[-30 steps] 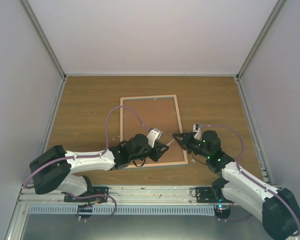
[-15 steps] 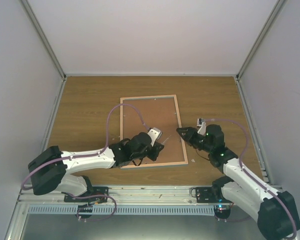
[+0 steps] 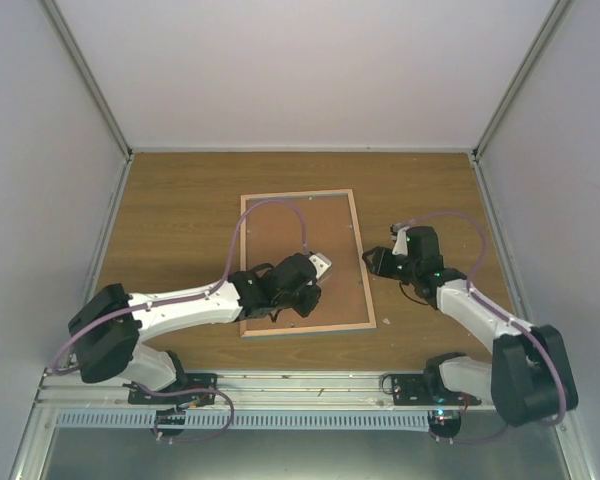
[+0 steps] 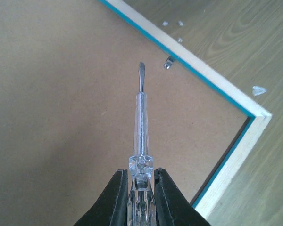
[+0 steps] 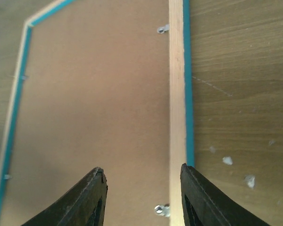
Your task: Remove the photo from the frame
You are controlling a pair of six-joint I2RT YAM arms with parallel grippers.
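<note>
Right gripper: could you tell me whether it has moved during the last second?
Yes: the right gripper has drawn back rightward, from over the frame's panel to its right rail.

My left arm stretches forward and inward; my left gripper is pinched tight on a clear screwdriver; my right arm folds inward; my right gripper points down, its 2 fingers parted.

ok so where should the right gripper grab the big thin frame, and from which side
The right rail of the turquoise, pale-wood-edged frame, from above. It lies flat on the wooden table, so probably only that edging offers a bite: one finger over the brown fibreboard panel, one outside. The right gripper hangs open there.
</note>
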